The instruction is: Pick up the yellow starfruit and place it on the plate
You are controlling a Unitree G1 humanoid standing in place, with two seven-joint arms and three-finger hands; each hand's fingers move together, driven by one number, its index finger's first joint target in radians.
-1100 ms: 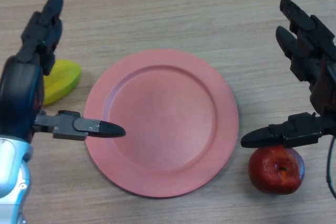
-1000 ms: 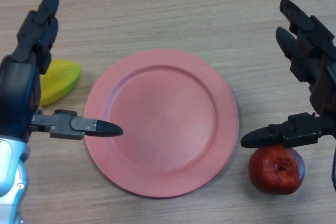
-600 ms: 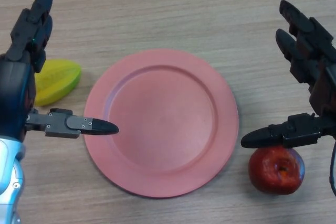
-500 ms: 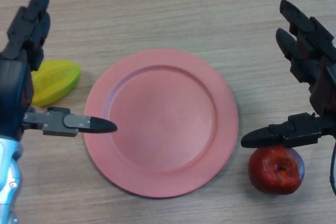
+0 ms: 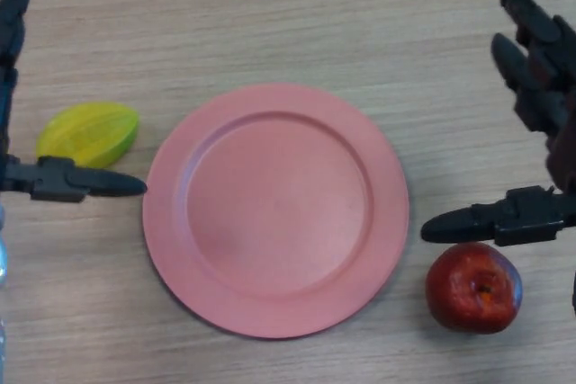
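Saw the small yellow starfruit lying flat on the table, just beside the left rim of the round pink plate and not on it. Found nothing resting on the plate at all.

Saw the black left hand at the left edge, spread wide with straight fingers, holding nothing. Noticed its thumb poking out just below the starfruit, with the other fingers reaching up along the edge above it. Saw the black right hand at the right edge, also wide open and holding nothing, with its thumb right above the shiny red apple.

Judged a few things likely to go wrong. Feared a sideways bump from the thumb, pushing the starfruit along instead of catching it, maybe under the plate's rim. Feared a slip too, given the fruit's smooth, ridged skin and pointy ends under thick fingers. Feared a knock on the plate while carrying the fruit low across its rim. Worried a little about the right thumb nudging the apple and setting it rolling.

Saw a pale wooden table with fine grain lines, flat and bare around these things. Could not see any of the room past the table.
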